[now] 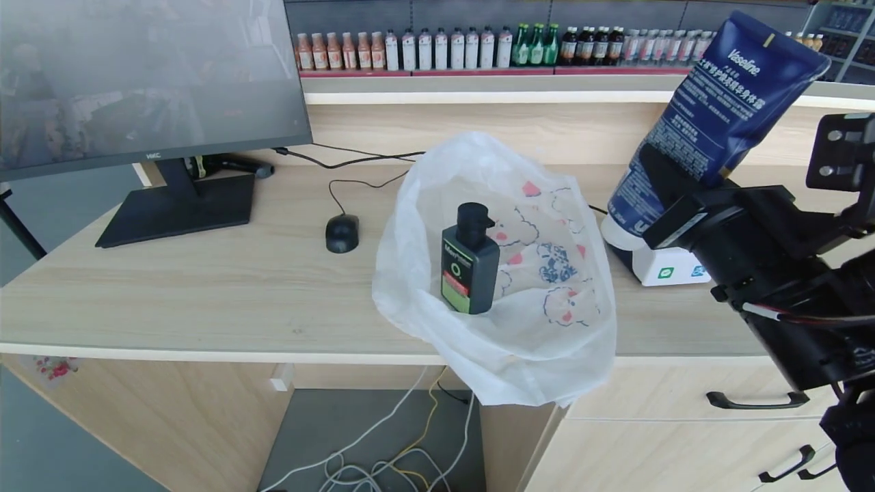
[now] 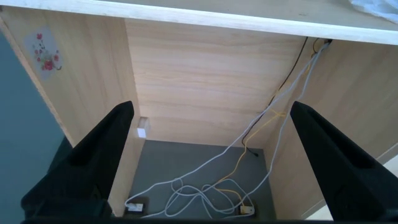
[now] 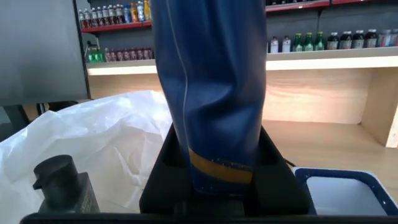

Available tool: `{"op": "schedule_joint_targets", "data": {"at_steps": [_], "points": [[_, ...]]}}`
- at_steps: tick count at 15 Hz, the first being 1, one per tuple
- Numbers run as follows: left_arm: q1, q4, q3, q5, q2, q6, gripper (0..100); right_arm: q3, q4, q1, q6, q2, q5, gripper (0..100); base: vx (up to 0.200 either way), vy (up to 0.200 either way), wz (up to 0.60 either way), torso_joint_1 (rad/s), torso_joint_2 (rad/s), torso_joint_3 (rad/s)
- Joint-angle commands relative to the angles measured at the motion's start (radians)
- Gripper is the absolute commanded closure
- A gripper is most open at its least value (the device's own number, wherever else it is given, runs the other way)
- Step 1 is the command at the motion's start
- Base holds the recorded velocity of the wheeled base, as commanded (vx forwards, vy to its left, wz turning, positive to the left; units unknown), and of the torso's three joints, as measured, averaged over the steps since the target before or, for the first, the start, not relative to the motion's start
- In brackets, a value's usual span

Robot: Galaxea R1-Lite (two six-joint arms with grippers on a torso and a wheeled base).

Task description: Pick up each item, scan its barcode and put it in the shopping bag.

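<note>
standing upright inside the shopping bag [image 1: 547, 328] is a dark pump bottle [image 1: 469, 263] with a green and red label. the bag is thin white plastic printed with little bears, and it sits slumped open on the wooden counter [image 1: 205, 287] with its lower part hanging over the front edge.

just beside the bag the right gripper [image 1: 673, 198] is pinched on a blue tube [image 1: 718, 102], one finger pressed to each flat side. the tube is tilted, white cap down, crimped end up and leaning away from the bag. the cap hangs over a small white scanner box [image 1: 666, 270] - whether it touches the box is hard to tell, as the gripper hides part of both.

the left gripper [image 2: 211, 118] is in front of the counter, about level with its top, with its fingers [image 2: 102, 149] spread wide and nothing between them, facing the knee space under the counter, where loose cables [image 2: 211, 186] lie on the floor.

further along the counter are a mouse [image 1: 342, 233] and a monitor [image 1: 137, 75] - its screen is cut off at the edge.
</note>
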Motion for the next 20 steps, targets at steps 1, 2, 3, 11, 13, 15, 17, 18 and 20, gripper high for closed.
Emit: {"op": "schedule_joint_targets", "data": {"at_steps": [1,2,3,11,13,15,17,18,20], "points": [[0.000,0.000,0.000,0.000,0.000,0.001,0,-0.016,0.000,0.001,-0.006,0.011,0.001,100,0.000,0.200,0.00,-0.007,0.00,0.012],[0.000,0.000,0.000,0.000,0.000,0.003,0,-0.021,0.000,0.001,-0.004,0.019,0.003,100,0.000,0.000,0.00,0.000,0.00,0.000],[-0.002,0.000,0.000,0.000,0.000,0.003,0,-0.030,0.000,0.006,-0.004,0.029,0.004,100,0.000,0.000,0.00,0.000,0.00,0.000],[0.000,0.000,0.000,0.000,0.000,0.003,0,-0.067,0.000,-0.003,-0.012,0.145,0.060,100,0.000,0.000,0.00,0.000,0.00,0.000],[0.000,0.000,0.000,0.000,0.000,0.003,0,-0.067,0.000,-0.028,-0.010,0.197,0.060,100,0.000,0.000,0.00,0.000,0.00,0.000],[-0.002,0.000,0.000,0.000,0.000,0.003,0,-0.065,0.000,-0.092,-0.015,0.226,0.127,100,0.000,0.000,0.00,0.000,0.00,0.000],[0.000,0.000,0.000,0.000,0.000,0.003,0,-0.058,0.000,-0.123,-0.038,0.244,0.193,100,0.000,0.000,0.00,0.000,0.00,0.000],[0.000,0.000,0.000,0.000,0.000,0.003,0,-0.061,0.000,-0.135,-0.036,0.257,0.195,100,0.000,0.000,0.00,0.000,0.00,0.000],[0.000,0.000,0.000,0.000,0.000,0.003,0,-0.065,0.000,-0.143,-0.035,0.273,0.196,100,0.000,0.000,0.00,0.000,0.00,0.000]]}}
